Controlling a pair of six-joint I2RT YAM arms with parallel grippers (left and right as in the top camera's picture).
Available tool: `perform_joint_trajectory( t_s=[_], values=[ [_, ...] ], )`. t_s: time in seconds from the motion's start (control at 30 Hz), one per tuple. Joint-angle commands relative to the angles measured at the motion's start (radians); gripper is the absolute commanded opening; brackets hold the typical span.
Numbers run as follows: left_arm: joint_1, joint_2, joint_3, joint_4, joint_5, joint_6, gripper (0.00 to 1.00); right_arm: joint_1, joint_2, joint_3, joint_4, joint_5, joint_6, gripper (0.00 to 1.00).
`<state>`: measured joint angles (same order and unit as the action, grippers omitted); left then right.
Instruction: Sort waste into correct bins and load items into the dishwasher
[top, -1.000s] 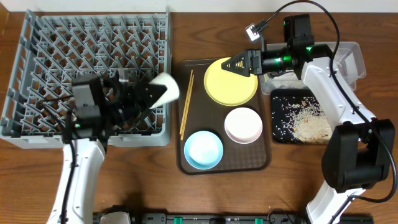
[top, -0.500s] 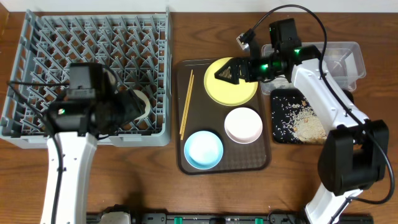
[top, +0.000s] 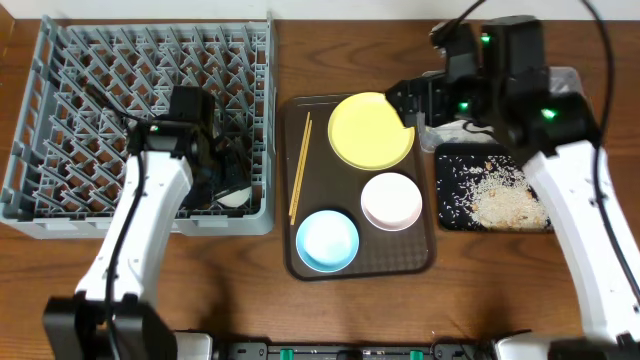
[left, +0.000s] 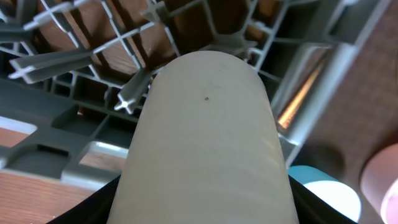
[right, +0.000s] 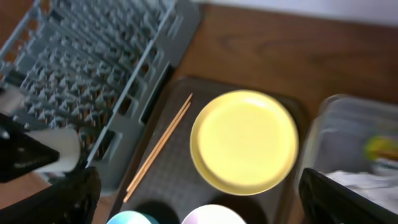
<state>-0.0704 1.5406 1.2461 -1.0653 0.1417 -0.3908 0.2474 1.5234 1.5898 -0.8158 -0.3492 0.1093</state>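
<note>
My left gripper (top: 220, 183) is shut on the small white cup (top: 236, 198), low inside the front right corner of the grey dishwasher rack (top: 60, 110). The left wrist view is filled by the cup (left: 208, 143), with the black fingers at its sides and the rack's pegs behind it. My right gripper (top: 408, 103) hangs open and holds nothing, over the right edge of the yellow plate (top: 370, 130). The right wrist view has the plate (right: 244, 140), the chopsticks (right: 158, 146) and the rims of the blue bowl (right: 127, 219) and pinkish bowl (right: 211, 216).
The brown serving tray (top: 420, 255) carries the plate, both bowls and the chopsticks (top: 299, 165). Right of it lies the black tray (top: 450, 215) with rice scraps (top: 500, 195). The clear tub (right: 336, 124) holds a yellow-green wrapper (right: 379, 148) and white paper (right: 360, 180).
The left arm has swung the cup from above the rack's right wall down into its front right corner. The right gripper has drawn back to the right, from over the plate's middle to its edge.
</note>
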Motion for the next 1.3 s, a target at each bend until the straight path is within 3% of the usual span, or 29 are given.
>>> perform_joint_trajectory(
  t_s=[0.0,0.13,0.4,0.63,0.87,1.1,1.27],
  values=[
    [-0.004,0.042,0.008,0.001,-0.024,0.017,0.42,-0.005,-0.009,0.009,-0.011,0.058,-0.009,0.99],
    [-0.004,0.063,0.008,0.013,-0.024,0.017,0.7,-0.004,-0.002,0.009,-0.017,0.057,-0.001,0.99],
    [-0.004,0.06,0.01,0.031,-0.023,0.016,0.86,0.013,0.003,0.008,-0.045,0.058,-0.002,0.99],
    [-0.004,0.021,0.065,0.008,0.011,0.017,0.87,0.062,0.008,0.003,-0.072,0.057,-0.002,0.99],
    [0.001,-0.117,0.208,-0.076,0.029,0.024,0.87,0.193,0.082,0.0,-0.132,0.056,-0.015,0.77],
    [0.072,-0.275,0.216,-0.068,0.029,0.013,0.87,0.341,0.242,0.0,-0.218,0.046,-0.105,0.69],
    [0.138,-0.298,0.216,-0.091,0.029,0.013,0.87,0.402,0.361,0.0,-0.304,0.046,-0.163,0.57]
  ],
)
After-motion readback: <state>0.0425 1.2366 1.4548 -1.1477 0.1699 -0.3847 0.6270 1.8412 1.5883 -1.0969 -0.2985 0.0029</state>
